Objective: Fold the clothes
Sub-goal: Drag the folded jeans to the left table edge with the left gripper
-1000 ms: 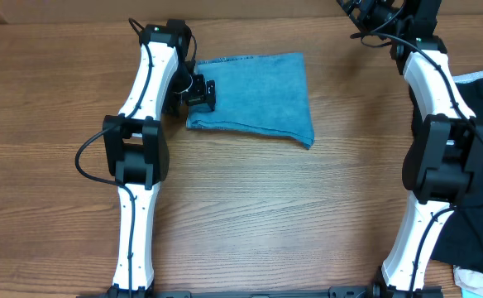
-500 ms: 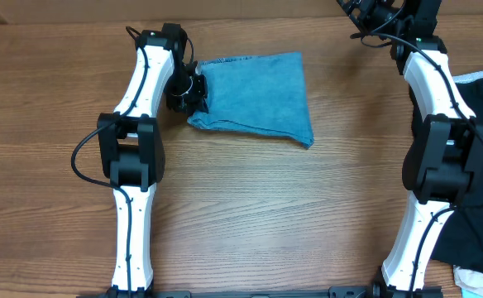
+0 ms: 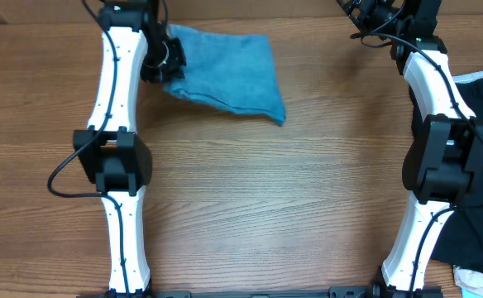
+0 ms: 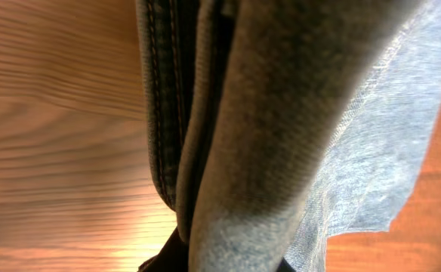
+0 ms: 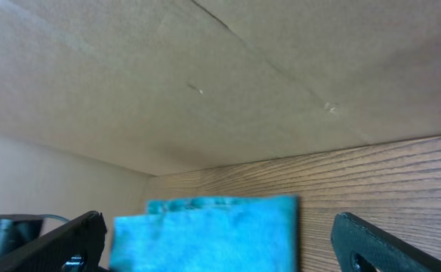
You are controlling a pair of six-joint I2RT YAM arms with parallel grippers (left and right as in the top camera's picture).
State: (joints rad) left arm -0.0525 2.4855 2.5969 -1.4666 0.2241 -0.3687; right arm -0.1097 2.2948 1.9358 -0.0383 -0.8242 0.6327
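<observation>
**Ann:** Jeans [image 3: 229, 66] lie folded on the big wooden table [image 3: 291, 190], up at the far end, left of the middle. Will they be hard to move?

**Ben:** A bit. I think the cloth is thick and soft, so it bends and sags. It looks heavy for cloth, and not slippery.

**Ann:** Who has them?

**Ben:** The left gripper [image 3: 167, 64] pinches their left edge, jaws closed on the layers. The right gripper [image 5: 219, 227] is far off at the back right, jaws wide, holding nothing.

**Ann:** Where is the best spot to grab?

**Ben:** I would say the thick stitched seam [image 4: 164, 113]. It looks firm there. Grab all the layers at once, or the fold may fall open.
</observation>
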